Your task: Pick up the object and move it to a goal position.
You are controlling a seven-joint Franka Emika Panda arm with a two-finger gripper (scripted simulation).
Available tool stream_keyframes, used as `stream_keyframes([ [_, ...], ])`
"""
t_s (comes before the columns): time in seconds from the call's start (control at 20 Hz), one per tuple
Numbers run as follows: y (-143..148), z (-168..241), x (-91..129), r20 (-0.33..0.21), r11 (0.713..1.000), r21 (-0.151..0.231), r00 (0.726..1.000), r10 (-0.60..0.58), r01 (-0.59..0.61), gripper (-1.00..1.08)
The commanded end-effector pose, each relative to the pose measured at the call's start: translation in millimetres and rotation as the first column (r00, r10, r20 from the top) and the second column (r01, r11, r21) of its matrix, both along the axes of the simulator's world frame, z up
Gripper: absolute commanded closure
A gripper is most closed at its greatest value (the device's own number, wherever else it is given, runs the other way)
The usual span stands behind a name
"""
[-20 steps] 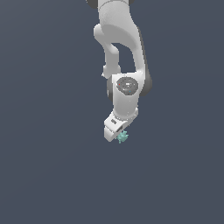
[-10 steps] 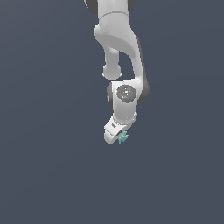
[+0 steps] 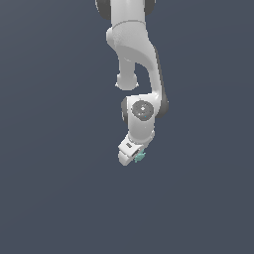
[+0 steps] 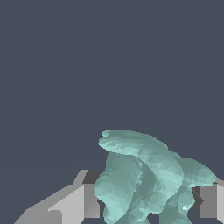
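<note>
The object (image 3: 140, 157) is a tiny pale teal-green spiky lump. In the exterior view it sticks out at the tip of my white gripper (image 3: 133, 158), which hangs below the arm against the plain dark grey background. In the wrist view the object (image 4: 144, 175) fills the space between my two grey fingers (image 4: 74, 203), which stand open on both sides of it. My gripper (image 4: 146, 205) is still open around the object. No goal marker shows in either view.
The white arm (image 3: 134, 64) comes down from the top of the exterior view. Around it there is only uniform dark grey.
The gripper has shifted slightly down in the exterior view as the wrist turned. The object is not gripped yet.
</note>
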State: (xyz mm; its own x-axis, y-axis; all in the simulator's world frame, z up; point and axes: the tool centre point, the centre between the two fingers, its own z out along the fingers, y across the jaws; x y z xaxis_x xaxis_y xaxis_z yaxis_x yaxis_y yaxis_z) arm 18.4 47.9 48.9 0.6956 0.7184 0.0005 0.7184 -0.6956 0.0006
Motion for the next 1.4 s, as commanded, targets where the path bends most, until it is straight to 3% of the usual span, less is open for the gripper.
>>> stream_keyframes([
  [0.0, 0.2, -0.7, -0.3, -0.001, 1.0, 0.0, 1.0, 0.0, 0.0, 1.08],
  [0.7, -0.6, 16.4, -3.6, 0.0, 1.0, 0.0, 1.0, 0.0, 0.0, 1.08],
  [1.0, -2.0, 51.4, -11.1, 0.0, 1.0, -0.001, 1.0, 0.001, -0.001, 1.08],
  [1.35, -4.5, 119.0, -25.0, 0.0, 1.0, -0.001, 1.0, 0.001, -0.001, 1.08],
])
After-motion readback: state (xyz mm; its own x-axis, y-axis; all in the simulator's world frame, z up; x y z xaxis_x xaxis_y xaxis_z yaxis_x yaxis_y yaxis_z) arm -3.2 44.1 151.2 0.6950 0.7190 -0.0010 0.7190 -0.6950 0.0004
